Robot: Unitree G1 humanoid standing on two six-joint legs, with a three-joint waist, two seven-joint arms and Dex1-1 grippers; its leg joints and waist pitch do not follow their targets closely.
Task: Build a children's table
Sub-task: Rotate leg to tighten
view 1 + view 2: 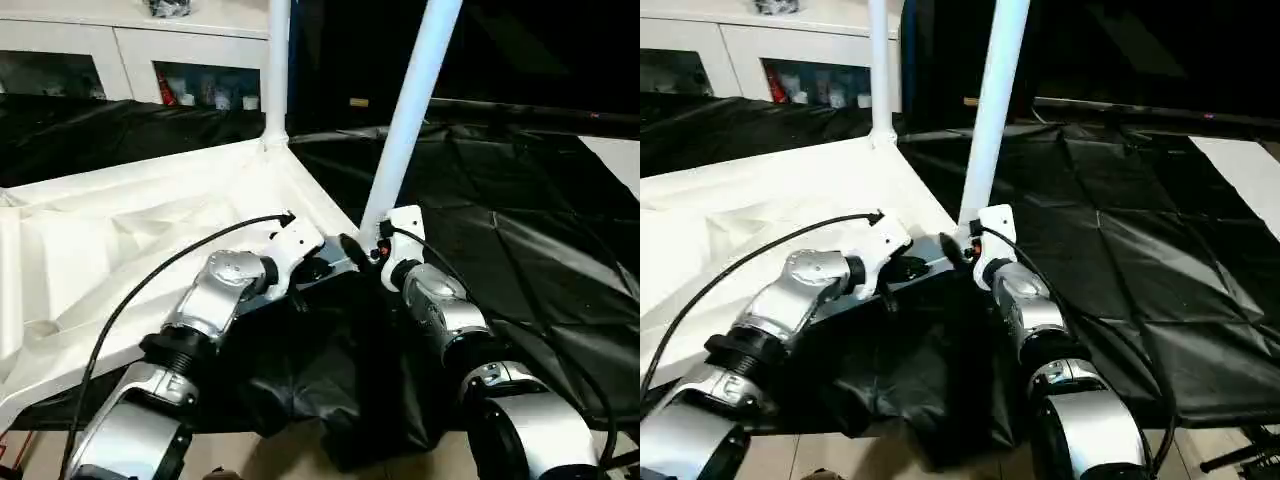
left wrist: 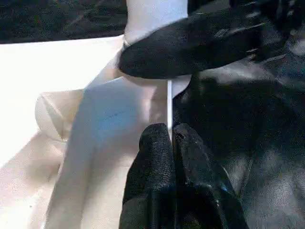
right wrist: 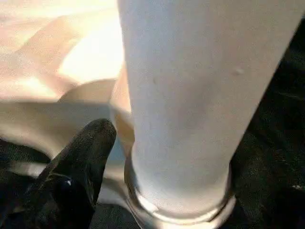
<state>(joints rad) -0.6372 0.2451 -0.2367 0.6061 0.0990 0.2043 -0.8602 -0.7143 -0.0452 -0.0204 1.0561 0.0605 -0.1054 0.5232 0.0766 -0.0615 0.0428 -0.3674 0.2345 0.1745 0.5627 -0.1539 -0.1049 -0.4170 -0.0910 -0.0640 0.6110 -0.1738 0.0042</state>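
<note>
Black sheeting (image 1: pixel 520 250) is covering the worktable under the upturned tabletop (image 1: pixel 130 230). Nearest, the left gripper (image 2: pixel 171 138), fingers pressed together, is gripping its rim, while the right gripper (image 3: pixel 119 157) is standing open around the leaning leg (image 1: pixel 405 120), probably seating it in the near corner socket; straightening comes next. Beyond, another leg (image 1: pixel 277 70) is standing upright, cabinet (image 1: pixel 130 50) behind

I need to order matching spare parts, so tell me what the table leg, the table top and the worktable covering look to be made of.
The table leg looks like white plastic tube: smooth, matte, evenly coloured. The table top looks like the same white plastic, moulded with raised ribs and a round corner socket. The worktable covering looks like thin black plastic sheeting, glossy and creased, though coated fabric is possible.
</note>
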